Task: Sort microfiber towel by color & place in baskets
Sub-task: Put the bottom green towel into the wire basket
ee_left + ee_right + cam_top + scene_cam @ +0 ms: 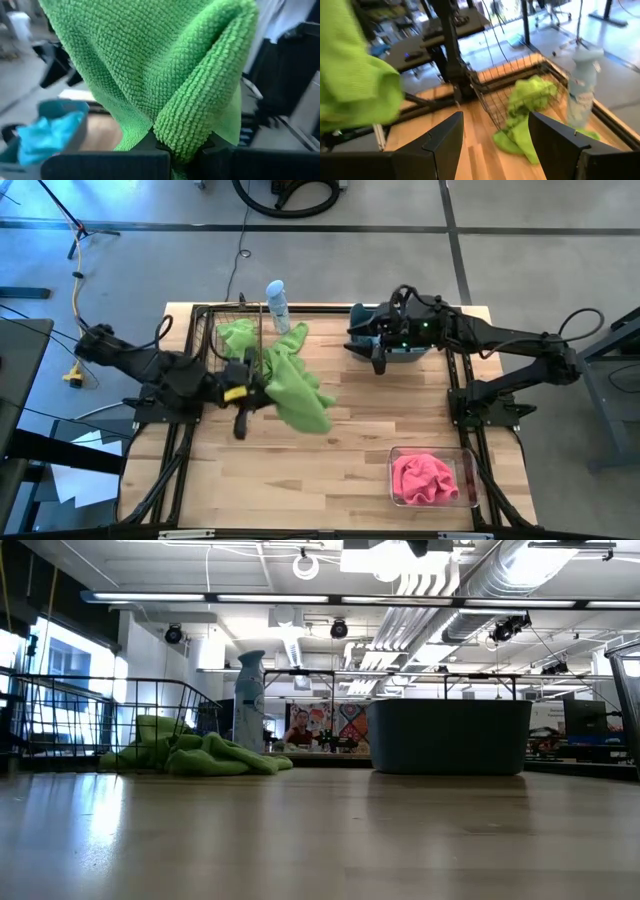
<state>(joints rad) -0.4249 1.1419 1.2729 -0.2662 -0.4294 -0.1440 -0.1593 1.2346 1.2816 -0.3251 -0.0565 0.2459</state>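
My left gripper [258,385] is raised over the table's left half, shut on a lime green microfiber towel [300,392]. More green towels [236,335] lie in the black wire basket [205,330] at the far left and spill over onto the table [205,756]. My right gripper [495,142] hangs open and holds nothing, above the grey-blue tub [415,355] at the far right. A teal towel [45,135] lies in that tub. A pink towel [425,478] fills the clear box [465,475] at the near right. My left gripper pinches a bunched fold of the green towel [182,142] between its two fingers, several layers thick. The fingers come about level from the table's left side. The rest of the towel [150,60] spreads out beyond the fingertips, lifted clear of the table.
A white-and-blue spray bottle [278,305] stands upright at the far edge, just right of the wire basket. Bare wooden tabletop [300,480] lies in the middle and toward the near edge. Black frame rails [455,395] run along both sides.
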